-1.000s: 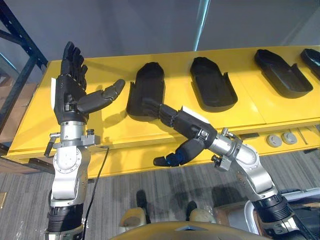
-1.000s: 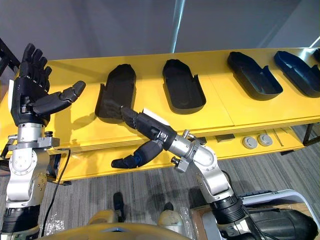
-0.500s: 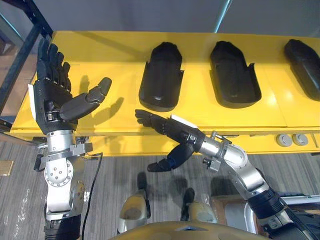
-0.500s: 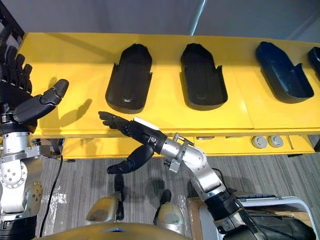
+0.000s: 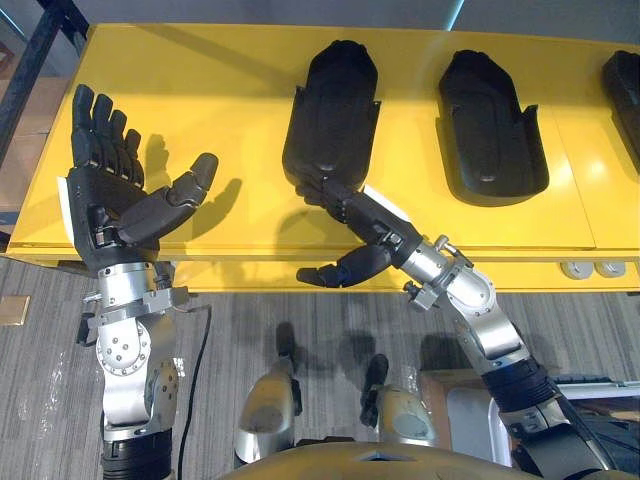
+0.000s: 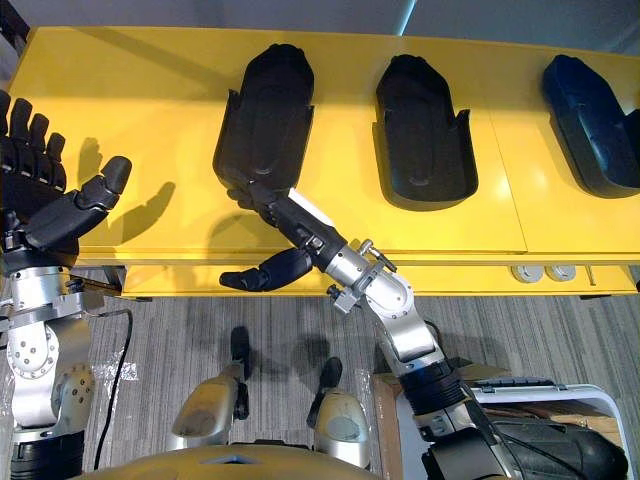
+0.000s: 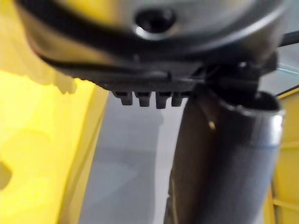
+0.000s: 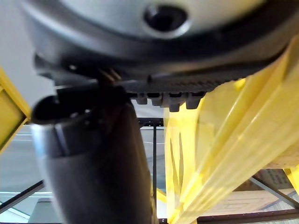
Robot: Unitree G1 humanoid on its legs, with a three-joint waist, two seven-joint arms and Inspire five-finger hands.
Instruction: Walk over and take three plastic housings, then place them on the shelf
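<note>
Three black plastic housings lie on the yellow table (image 5: 200, 60): the left housing (image 5: 332, 120), the middle housing (image 5: 492, 125), and a third housing (image 6: 590, 110) at the right. My right hand (image 5: 352, 215) is open, its straight fingers high above the table, only overlapping the near end of the left housing in my view. Its thumb (image 5: 335, 270) is spread out lower, in front of the table's front edge. My left hand (image 5: 110, 195) is held up, open and palm facing inward, over the table's left part, holding nothing.
A dark blue shelf post (image 5: 45, 35) stands past the table's left end. Two round knobs (image 5: 585, 268) sit on the table's front at the right. A white bin (image 6: 545, 400) and a cardboard box (image 5: 440, 385) stand on the carpet at the lower right.
The camera has moved closer and looks more steeply down. My right hand has come down a little, still high above the table. My left hand stays raised and open.
</note>
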